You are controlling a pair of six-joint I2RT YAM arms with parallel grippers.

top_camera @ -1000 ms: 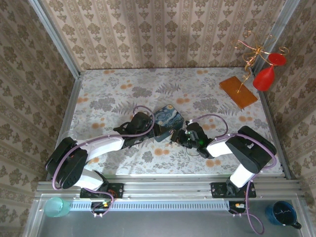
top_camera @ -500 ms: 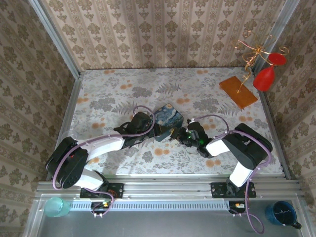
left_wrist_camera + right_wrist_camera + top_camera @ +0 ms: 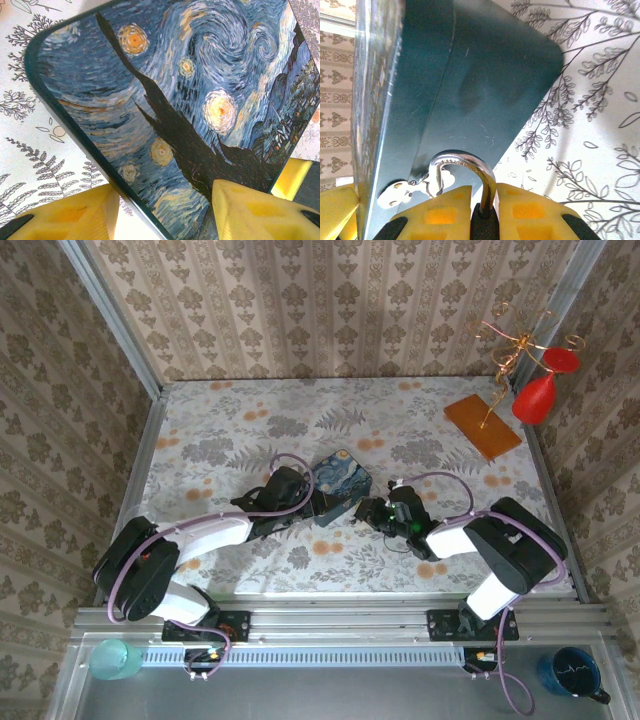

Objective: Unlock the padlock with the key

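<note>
Pinching padlock [image 3: 487, 192] in closed right gripper [image 3: 485, 215] | looks light, stiff, slick; best held by its body | left gripper [image 3: 160, 215] clamps box [image 3: 165, 100] edge

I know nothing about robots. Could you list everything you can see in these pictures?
table: one, pale floral cloth, walled in by patterned wallpaper
box: one, blue starry-night painting, mid-table between the arms
padlock: one, silvery shackle and black body, open and free of the box's latch
board: one, orange-brown, far right of the table
wire stand: one, gold, rising from the board
red shapes: two, on the wire stand
cup: one, teal, near left, off the table
mug: one, dark blue, near right, off the table
left gripper: one, yellow fingers, clamped across the box's edge
right gripper: one, yellow fingers, closed on the padlock's body
</note>
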